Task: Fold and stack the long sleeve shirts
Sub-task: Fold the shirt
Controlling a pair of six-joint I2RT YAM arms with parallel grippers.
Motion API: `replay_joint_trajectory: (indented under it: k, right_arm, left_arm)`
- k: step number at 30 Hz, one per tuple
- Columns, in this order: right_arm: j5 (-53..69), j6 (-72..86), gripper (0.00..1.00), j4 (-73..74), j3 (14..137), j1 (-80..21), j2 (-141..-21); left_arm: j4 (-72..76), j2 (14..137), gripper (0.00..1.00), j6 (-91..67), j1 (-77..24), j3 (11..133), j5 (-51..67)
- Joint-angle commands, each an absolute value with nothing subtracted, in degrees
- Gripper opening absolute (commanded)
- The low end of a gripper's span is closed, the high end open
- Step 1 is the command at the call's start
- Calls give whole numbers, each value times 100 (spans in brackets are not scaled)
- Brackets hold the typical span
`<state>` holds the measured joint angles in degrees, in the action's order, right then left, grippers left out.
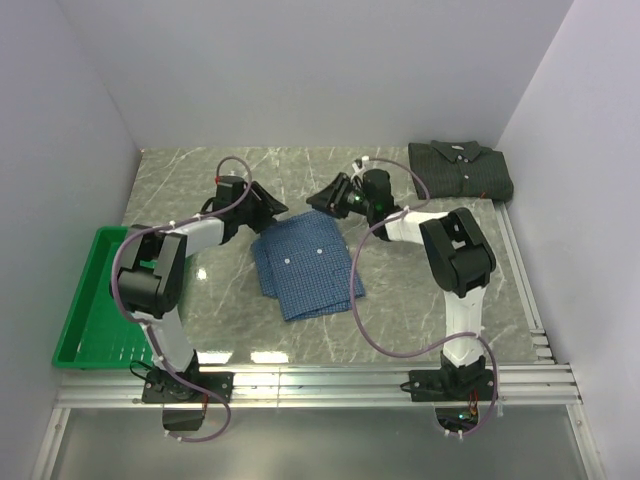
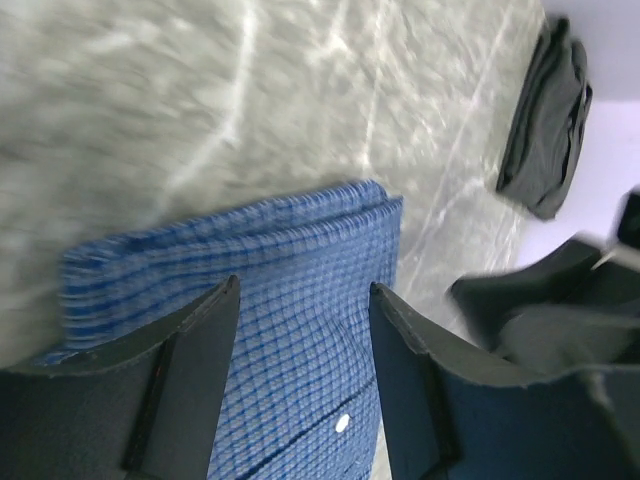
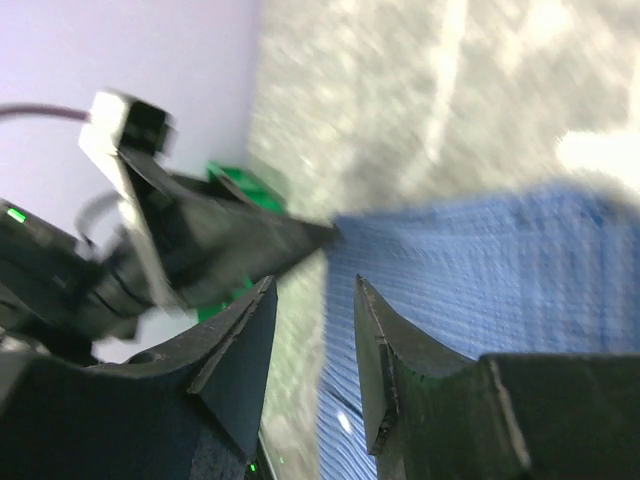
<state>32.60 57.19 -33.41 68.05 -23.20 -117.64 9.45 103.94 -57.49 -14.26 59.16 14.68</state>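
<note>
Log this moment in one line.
blue shirt: folded, centre | dark shirt: folded, far right | left gripper: open, empty | right gripper: open, empty

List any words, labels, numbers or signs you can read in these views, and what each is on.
No readable text in any view.
Blue shirt: only checks and white buttons, no tag showing.
Dark shirt: no label visible.
Tray: plain green, no marking.
Left arm and right arm: no lettering that can be made out; the wrist views are blurred.
</note>
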Motion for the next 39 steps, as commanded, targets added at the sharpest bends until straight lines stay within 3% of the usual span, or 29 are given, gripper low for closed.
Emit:
replay_joint_trajectory:
  k: [1,11,18,26,30,36,39]
  right_arm:
    - [3322,5765,44,-3375,7329,-2276,-12109]
    - [2945,6091,43,-3420,7444,-2066,-12779]
    - [2839,5785,43,-3166,7093,-1784,-12376]
    - [2427,4492,43,-2058,5864,-1811,-10479]
    - [1936,3729,44,-787,5204,-1845,-9573]
    - [1889,3068,46,473,4589,-1942,-8684]
    - [1942,2962,47,729,4377,-2091,-8447]
  left_arm:
    - [1090,10414,60,-5695,-1608,5977,1424]
    - [1126,11223,59,-5854,-1565,6047,1152]
    - [1002,11022,64,-5766,-1503,6161,1046]
    - [-376,9487,87,-5826,-2142,6188,11]
    - [-1326,8922,98,-6126,-2715,5960,-474]
    - [-1943,8210,93,-6381,-3287,5055,-826]
    - [-1828,8112,79,-6381,-3331,4633,-703]
